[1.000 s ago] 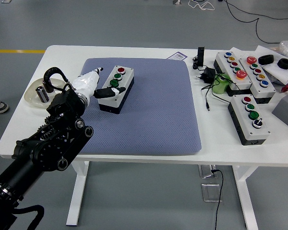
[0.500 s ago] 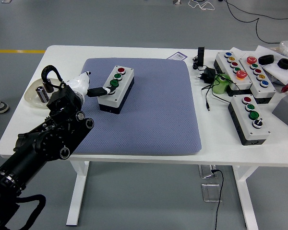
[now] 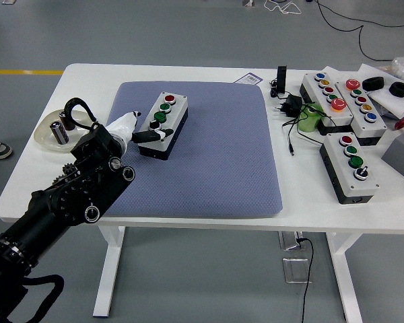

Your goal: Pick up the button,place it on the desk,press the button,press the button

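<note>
A grey button box [image 3: 164, 124] with a black base lies on the blue mat [image 3: 209, 168], left of the mat's middle. It has a red button at its far end, two green buttons, and a black one at its near end. My left hand [image 3: 136, 131], white with black fingers, is at the box's near left corner. One black finger [image 3: 147, 136] stretches onto the near end of the box by the black button. The hand holds nothing. My right arm is out of view.
A shallow plate [image 3: 46, 140] with small cylinders sits at the left edge, behind my arm. Three more button boxes [image 3: 349, 167] lie at the right, with a black plug and cable [image 3: 289, 106] and a green object [image 3: 311, 118].
My left hand pulled back a little to the left, then came down again onto the box's near end. The box has not moved.
</note>
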`<state>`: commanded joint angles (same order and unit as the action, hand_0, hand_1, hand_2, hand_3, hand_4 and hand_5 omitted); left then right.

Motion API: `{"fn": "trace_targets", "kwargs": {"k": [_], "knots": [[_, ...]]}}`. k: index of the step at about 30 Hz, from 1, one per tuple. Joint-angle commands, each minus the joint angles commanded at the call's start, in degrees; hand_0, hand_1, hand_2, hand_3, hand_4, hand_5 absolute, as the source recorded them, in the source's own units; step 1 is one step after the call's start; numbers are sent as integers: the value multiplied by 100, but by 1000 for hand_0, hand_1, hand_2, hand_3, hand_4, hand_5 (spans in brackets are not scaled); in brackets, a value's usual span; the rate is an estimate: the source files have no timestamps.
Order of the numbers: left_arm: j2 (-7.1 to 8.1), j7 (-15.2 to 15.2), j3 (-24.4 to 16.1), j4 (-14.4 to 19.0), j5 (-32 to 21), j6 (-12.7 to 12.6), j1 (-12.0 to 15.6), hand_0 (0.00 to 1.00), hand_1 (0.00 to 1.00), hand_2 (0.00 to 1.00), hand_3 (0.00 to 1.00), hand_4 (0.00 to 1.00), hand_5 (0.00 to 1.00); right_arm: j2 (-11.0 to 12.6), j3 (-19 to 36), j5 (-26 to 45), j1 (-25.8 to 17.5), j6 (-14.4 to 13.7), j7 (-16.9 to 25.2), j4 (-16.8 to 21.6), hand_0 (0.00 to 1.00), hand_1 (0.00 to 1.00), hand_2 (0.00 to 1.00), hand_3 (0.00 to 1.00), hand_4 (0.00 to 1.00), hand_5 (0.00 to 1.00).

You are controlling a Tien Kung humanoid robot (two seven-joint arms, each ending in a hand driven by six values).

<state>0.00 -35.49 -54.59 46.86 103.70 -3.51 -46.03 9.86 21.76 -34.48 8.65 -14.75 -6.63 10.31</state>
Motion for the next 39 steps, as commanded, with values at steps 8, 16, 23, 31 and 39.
{"fn": "trace_targets", "kwargs": {"k": [8,16,23,31,39], "knots": [[0,-115,307,-115,364,-175,-121,928,998,998,998,998,758,16,-72,38,6,5,16,0,644,533,566,634,232,251],[0,-149,521,-184,357,-239,-160,926,998,998,998,998,744,27,-14,-47,11,3,17,0,643,532,563,634,233,250],[0,-149,679,-205,180,-242,-192,926,998,998,998,998,740,29,41,-118,11,6,8,0,643,532,563,634,233,251],[0,-149,988,-404,110,-255,-298,922,998,998,998,998,726,42,168,-278,22,14,-23,0,641,532,561,634,234,250],[0,-149,1267,-465,184,-365,-345,895,998,998,998,998,528,53,217,-344,23,16,-33,0,640,532,559,634,234,249]]}}
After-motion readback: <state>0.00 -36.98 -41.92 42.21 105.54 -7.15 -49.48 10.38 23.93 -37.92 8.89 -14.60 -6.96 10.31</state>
